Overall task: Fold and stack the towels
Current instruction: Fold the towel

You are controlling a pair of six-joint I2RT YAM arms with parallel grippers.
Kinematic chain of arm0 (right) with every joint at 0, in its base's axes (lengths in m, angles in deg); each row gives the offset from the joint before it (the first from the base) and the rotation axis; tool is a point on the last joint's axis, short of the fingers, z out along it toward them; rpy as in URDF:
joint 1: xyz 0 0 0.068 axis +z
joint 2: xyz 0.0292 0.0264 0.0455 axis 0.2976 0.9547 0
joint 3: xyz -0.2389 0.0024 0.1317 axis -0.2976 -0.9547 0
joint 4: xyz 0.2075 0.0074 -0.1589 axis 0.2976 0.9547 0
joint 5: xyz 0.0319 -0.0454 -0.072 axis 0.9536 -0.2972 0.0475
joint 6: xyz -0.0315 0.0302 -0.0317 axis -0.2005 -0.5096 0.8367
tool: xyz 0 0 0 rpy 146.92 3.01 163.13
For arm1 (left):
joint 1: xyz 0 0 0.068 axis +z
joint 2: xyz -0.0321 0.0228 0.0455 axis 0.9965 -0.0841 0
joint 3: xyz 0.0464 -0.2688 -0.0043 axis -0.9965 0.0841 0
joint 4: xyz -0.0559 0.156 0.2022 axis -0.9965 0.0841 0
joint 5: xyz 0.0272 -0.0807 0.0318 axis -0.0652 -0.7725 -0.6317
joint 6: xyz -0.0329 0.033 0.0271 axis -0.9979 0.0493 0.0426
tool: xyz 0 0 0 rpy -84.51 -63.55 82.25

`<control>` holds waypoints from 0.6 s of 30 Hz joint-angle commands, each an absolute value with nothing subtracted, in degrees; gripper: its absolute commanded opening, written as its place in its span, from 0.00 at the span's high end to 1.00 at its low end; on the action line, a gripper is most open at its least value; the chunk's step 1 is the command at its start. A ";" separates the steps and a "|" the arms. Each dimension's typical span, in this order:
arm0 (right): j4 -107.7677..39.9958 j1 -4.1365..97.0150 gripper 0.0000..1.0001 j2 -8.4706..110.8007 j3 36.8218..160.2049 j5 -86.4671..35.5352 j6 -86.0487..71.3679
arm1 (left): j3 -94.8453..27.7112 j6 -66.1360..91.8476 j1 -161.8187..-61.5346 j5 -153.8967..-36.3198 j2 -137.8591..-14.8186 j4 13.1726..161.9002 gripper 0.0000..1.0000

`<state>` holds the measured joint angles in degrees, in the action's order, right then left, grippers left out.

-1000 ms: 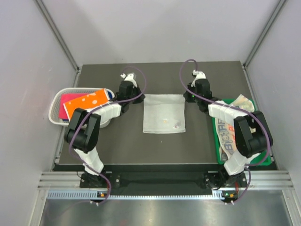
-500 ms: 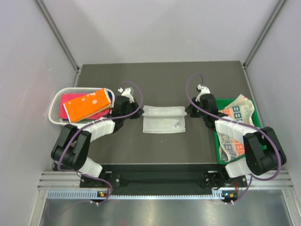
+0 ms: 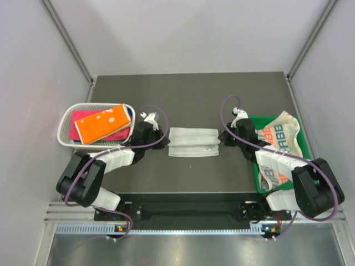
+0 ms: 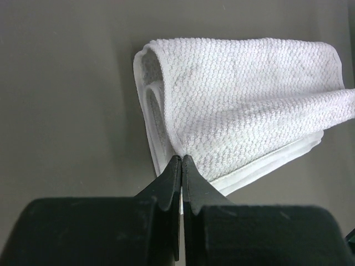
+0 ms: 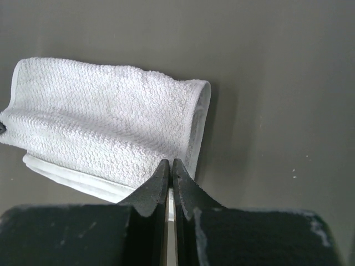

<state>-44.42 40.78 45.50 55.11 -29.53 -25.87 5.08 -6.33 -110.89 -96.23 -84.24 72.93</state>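
Basket (image 3: 65, 123) at left of counter (image 3: 188, 91): orange dotted towel (image 3: 103, 123) on top, pink-red towel (image 3: 83, 115) under it, sliver of blue towel (image 3: 129, 112) showing at the right side. Green tray (image 3: 257, 172) at right: letter-print towel (image 3: 279, 141) lying crumpled in it, partly under the right arm. White towel (image 3: 192, 142) mid-counter between the two containers, folded over into a narrow strip, top layer bulging up. Left fingers (image 4: 169, 183) closed, pinching a layer at its left end; right fingers (image 5: 155, 185) closed, pinching the right end the same way. Both wrists low over the counter
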 commanded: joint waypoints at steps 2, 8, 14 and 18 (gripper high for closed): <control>-46.61 41.92 1.00 43.82 53.91 -31.44 -26.19 | 6.17 -6.76 -111.10 -95.63 -82.23 70.21 1.00; -47.49 42.54 1.00 44.53 52.06 -31.53 -26.80 | 6.70 -7.03 -111.98 -96.42 -83.46 70.04 1.00; -47.75 43.06 0.81 43.48 50.74 -32.05 -27.51 | 7.31 -7.47 -112.16 -97.48 -83.46 70.30 0.88; -45.74 43.06 0.67 41.54 51.53 -32.40 -27.42 | 6.44 -7.03 -112.25 -96.69 -81.45 73.19 0.73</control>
<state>-44.46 42.42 44.71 50.93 -31.13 -27.38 6.79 -7.29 -111.98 -96.74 -83.78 73.37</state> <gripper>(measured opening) 0.310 0.245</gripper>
